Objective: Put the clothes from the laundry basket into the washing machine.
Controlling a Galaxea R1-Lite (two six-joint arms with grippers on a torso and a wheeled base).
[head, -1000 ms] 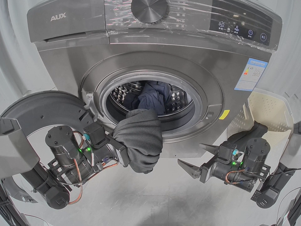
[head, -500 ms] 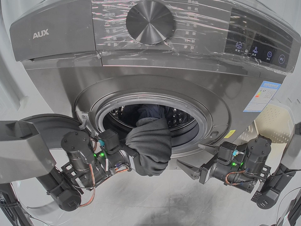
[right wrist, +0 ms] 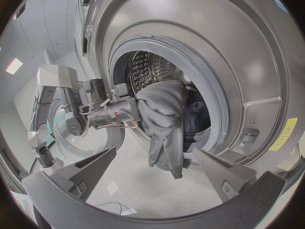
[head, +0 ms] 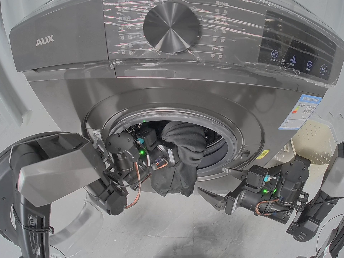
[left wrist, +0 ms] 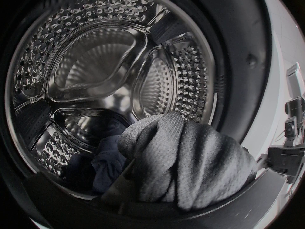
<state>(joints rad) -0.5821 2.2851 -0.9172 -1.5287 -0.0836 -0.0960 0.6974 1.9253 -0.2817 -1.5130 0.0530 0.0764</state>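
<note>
Loading in progress: the grey garment point(head: 182, 140) was clamped in the left gripper point(head: 174, 154) at the mouth of the washing machine point(head: 71, 90), with part draped below the gripper. Beyond it a dark blue garment point(left wrist: 105, 166), already in the drum point(left wrist: 95, 64), was revealed by the left wrist view, and the laundry basket point(head: 315, 137), its contents hidden, by the head view. The right gripper point(head: 211, 180) was spread and empty.

I see the washing machine point(head: 71, 101) front in satin grey metal, its drum point(left wrist: 95, 61) glossy dimpled steel; the grey garment point(head: 182, 140) is matt, ribbed knit cloth, and crinkled clear plastic film point(head: 222, 22) covers the panel point(head: 294, 54)
</note>
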